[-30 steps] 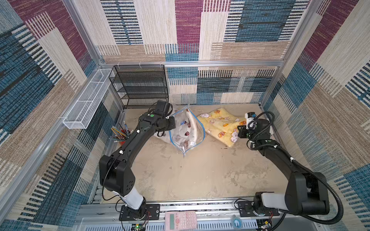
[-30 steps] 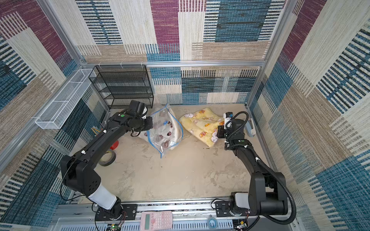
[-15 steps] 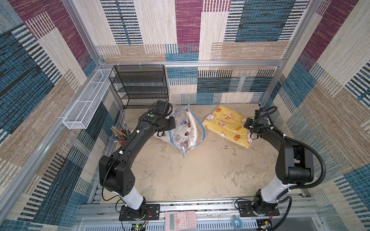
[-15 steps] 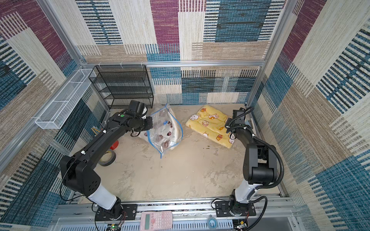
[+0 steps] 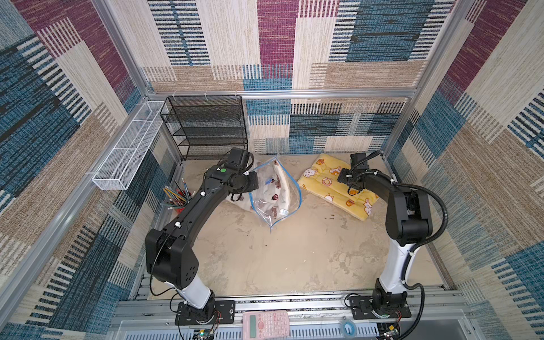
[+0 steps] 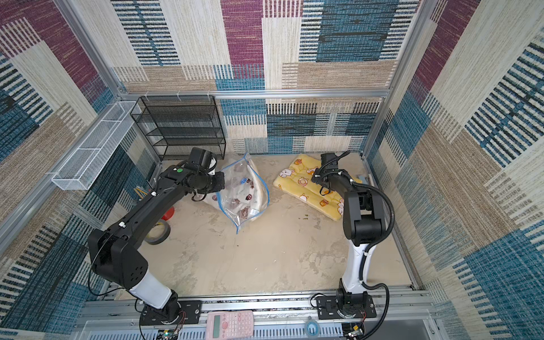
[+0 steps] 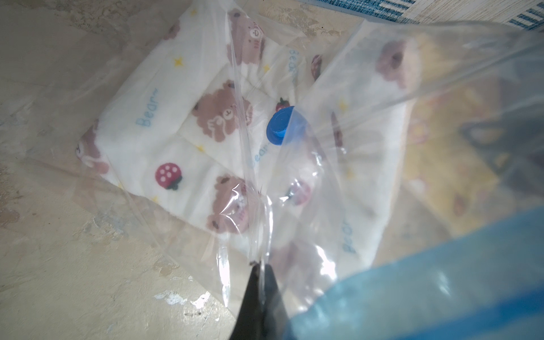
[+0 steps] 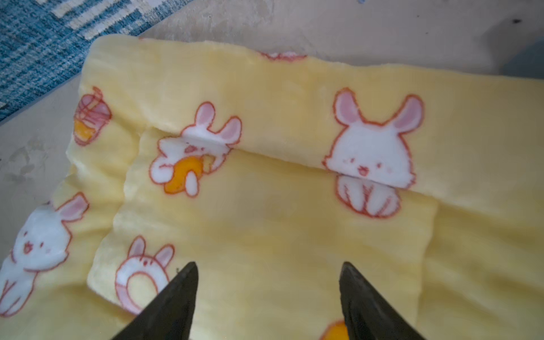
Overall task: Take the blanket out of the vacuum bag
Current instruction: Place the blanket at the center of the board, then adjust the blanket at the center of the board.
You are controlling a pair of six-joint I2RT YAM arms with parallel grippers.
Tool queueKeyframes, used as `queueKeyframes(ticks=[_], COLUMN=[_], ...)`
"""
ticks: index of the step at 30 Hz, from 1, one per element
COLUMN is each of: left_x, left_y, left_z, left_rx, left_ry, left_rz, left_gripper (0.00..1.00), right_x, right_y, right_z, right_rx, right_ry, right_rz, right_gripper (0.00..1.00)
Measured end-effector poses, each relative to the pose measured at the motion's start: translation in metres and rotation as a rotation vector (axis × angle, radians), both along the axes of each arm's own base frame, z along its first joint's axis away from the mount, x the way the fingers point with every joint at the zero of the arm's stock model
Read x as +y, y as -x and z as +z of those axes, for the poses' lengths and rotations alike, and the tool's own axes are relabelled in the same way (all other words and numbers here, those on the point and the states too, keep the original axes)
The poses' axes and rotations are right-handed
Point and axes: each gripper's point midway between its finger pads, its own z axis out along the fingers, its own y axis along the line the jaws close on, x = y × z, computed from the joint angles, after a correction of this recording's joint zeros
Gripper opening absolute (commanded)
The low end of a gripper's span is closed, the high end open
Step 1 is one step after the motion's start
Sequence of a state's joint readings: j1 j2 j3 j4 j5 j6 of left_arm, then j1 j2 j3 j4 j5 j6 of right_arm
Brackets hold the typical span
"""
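left claw (image 7: 261, 266): clenched on a fold of clear film of the vacuum bag (image 5: 275, 203), holding that edge up off the table (image 5: 294, 259).
right claw (image 8: 268, 265): released, jaws wide with nothing between them; it hangs just over the yellow blanket (image 5: 321, 188).
where the bag is: upper middle of both top views, between my two arms, just in front of the black mesh rack (image 5: 206, 126).
where the blankets are: the yellow one lies flat on the table to the right of the bag, fully out, with a strip of bare table between them. a white bear-print blanket (image 7: 164, 132) shows through the film, so i judge it is inside. i cannot tell whether a corner pokes out under my left arm.
step in hand: i judge the yellow one is set down and the right claw is to stay low and straighten it.
doing it well: i keep the right claw low at the yellow blanket and shift it gently so the tips don't bunch the fleece. i hold the left pinch firm and high, because the film is slick and a slack grip would let the mouth fall shut.
bag's long axis: top to bottom of the top view, with a pointed corner toward the lower middle of the frame.
bag's mouth: the broad blue zip strip (image 7: 412, 294) sits right by the left claw, so i judge the mouth faces frame right. the valve cap (image 7: 279, 126) sits on the upper film, over the bear print.
yellow blanket's long axis: diagonal, upper left to lower right of the frame.
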State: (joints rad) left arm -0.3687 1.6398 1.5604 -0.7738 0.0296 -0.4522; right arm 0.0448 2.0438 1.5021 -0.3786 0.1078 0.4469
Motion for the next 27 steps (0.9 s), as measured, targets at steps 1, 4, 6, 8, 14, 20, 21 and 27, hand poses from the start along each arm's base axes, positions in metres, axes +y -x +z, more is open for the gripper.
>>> queueKeyframes(ticks=[1, 4, 6, 8, 14, 20, 21, 27], left_x=[0.000, 0.000, 0.000, 0.000, 0.000, 0.000, -0.001, 0.000], left_y=[0.000, 0.000, 0.000, 0.000, 0.000, 0.000, 0.000, 0.000], left_z=[0.000, 0.000, 0.000, 0.000, 0.000, -0.001, -0.001, -0.002], left_rx=[0.000, 0.000, 0.000, 0.000, 0.001, 0.003, 0.004, 0.004], left_ry=[0.000, 0.000, 0.001, 0.001, 0.002, 0.001, 0.001, 0.000], left_rz=[0.000, 0.000, 0.000, -0.001, -0.002, -0.002, -0.002, -0.001], left_gripper=[0.00, 0.00, 0.00, 0.00, 0.00, 0.00, 0.00, 0.00], right_x=[0.000, 0.002, 0.005, 0.008, 0.035, 0.077, 0.088, 0.125], right_y=[-0.004, -0.022, -0.039, -0.049, -0.073, -0.086, -0.087, -0.076], right_z=[-0.003, -0.008, -0.013, -0.023, -0.040, -0.040, -0.039, -0.035], right_rx=[0.005, 0.012, 0.015, 0.037, 0.073, 0.042, 0.037, 0.061], right_ry=[-0.005, -0.019, -0.030, -0.032, -0.011, -0.004, -0.004, 0.033], right_rz=[-0.007, -0.019, -0.014, -0.003, 0.174, 0.373, 0.417, 0.611], right_gripper=[0.77, 0.77, 0.76, 0.74, 0.68, 0.66, 0.66, 0.71])
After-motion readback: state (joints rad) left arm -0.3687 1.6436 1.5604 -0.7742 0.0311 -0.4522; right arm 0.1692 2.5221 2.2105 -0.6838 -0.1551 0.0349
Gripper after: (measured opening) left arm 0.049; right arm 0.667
